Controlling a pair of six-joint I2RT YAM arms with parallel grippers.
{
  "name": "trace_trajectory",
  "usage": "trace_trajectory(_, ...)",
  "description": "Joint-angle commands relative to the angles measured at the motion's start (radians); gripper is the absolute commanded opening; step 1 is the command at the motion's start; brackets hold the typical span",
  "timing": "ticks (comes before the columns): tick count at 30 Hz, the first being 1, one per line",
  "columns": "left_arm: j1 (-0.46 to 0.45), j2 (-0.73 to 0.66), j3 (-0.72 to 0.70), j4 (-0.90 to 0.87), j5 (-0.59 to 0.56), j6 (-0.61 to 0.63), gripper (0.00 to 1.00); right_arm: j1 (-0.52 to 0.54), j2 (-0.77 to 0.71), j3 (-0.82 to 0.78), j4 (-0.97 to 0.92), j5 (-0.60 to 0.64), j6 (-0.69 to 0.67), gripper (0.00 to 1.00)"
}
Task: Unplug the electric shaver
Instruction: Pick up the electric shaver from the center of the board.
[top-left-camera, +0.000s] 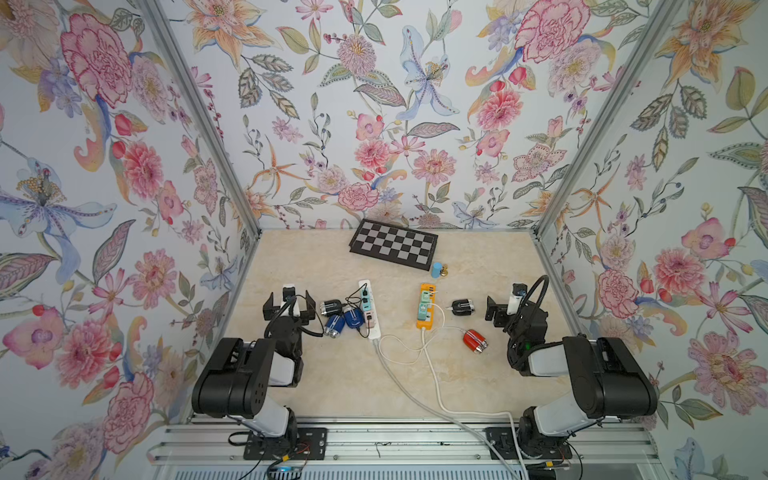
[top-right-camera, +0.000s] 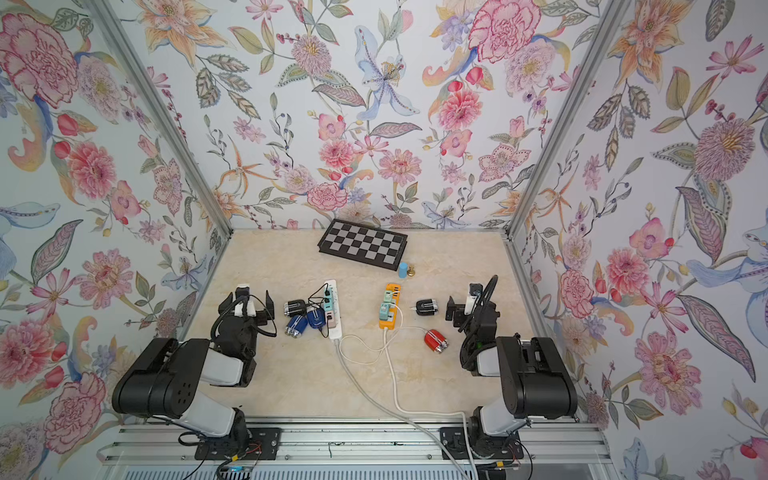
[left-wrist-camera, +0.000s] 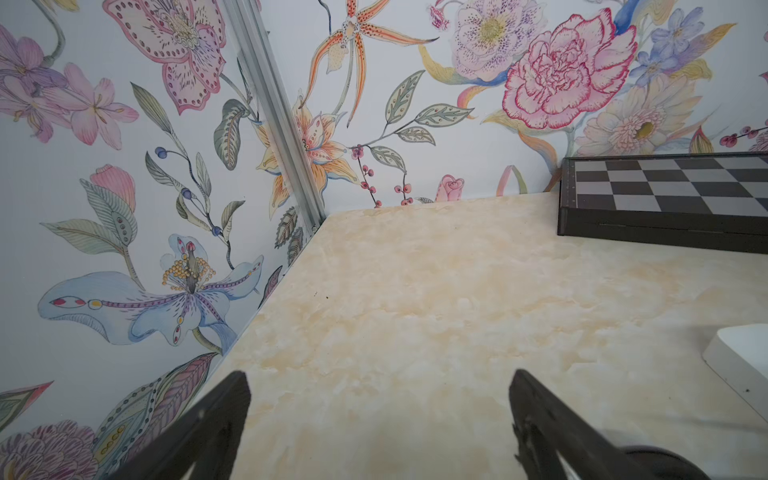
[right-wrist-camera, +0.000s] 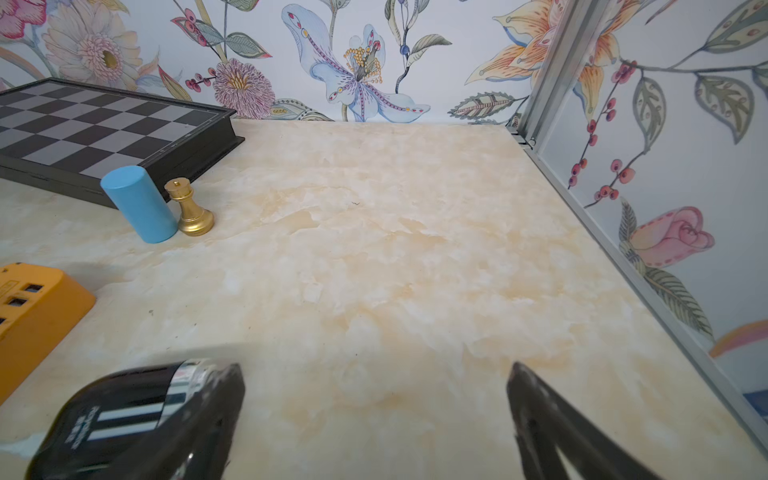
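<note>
Five shavers are counted in both top views: a left black shaver (top-left-camera: 331, 308), a blue shaver (top-left-camera: 333, 326) and a second blue shaver (top-left-camera: 353, 319) clustered just left of the white strip (top-left-camera: 371, 316), left of centre; a right black shaver (top-left-camera: 462, 307) and a red shaver (top-left-camera: 475, 341) right of the orange strip (top-left-camera: 424, 316). Two strips, two claws, one chessboard (top-left-camera: 395, 247), one blue cylinder (top-left-camera: 436, 270) and one gold chess piece (top-left-camera: 444, 271) complete the tally. Which shaver is meant cannot be settled. Thin black cords (top-left-camera: 353, 297) are seen between the white strip and the left cluster, and a white cord (top-left-camera: 443, 322) runs from the orange strip toward the red shaver. The left claw (left-wrist-camera: 378, 376) is spread wide and empty, as is the right claw (right-wrist-camera: 374, 370). The right black shaver is found at the lower left of the right wrist frame, just beside one finger (right-wrist-camera: 224, 395), outside the gap; its long axis is laid roughly left-to-right in both top views. The left cluster is judged nearer the left claw, the right pair nearer the right claw.
</note>
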Motion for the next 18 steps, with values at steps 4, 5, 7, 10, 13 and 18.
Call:
trace_trajectory(4, 0.011, -0.01, 0.008, 0.017, 0.011, 0.015, 0.99, -0.004, -0.001, 0.018, 0.025, -0.015, 0.004, 1.0)
trace_trajectory(5, 0.01, -0.01, 0.009, 0.017, 0.011, 0.015, 0.99, -0.004, -0.001, 0.018, 0.024, -0.015, 0.003, 1.0)
trace_trajectory(7, 0.01, -0.01, 0.008, 0.018, 0.011, 0.015, 0.99, -0.004, -0.002, 0.02, 0.022, -0.014, 0.003, 1.0)
trace_trajectory(10, 0.01, -0.01, 0.009, 0.017, 0.012, 0.015, 0.99, -0.001, -0.002, 0.018, 0.024, -0.007, 0.0, 1.0)
trace_trajectory(13, 0.011, -0.01, 0.009, 0.014, 0.014, 0.013, 0.99, 0.0, -0.002, 0.017, 0.024, -0.006, 0.0, 1.0)
trace_trajectory(18, 0.026, -0.011, 0.016, 0.0, 0.046, 0.006, 0.99, 0.001, -0.002, 0.019, 0.024, -0.006, 0.0, 1.0)
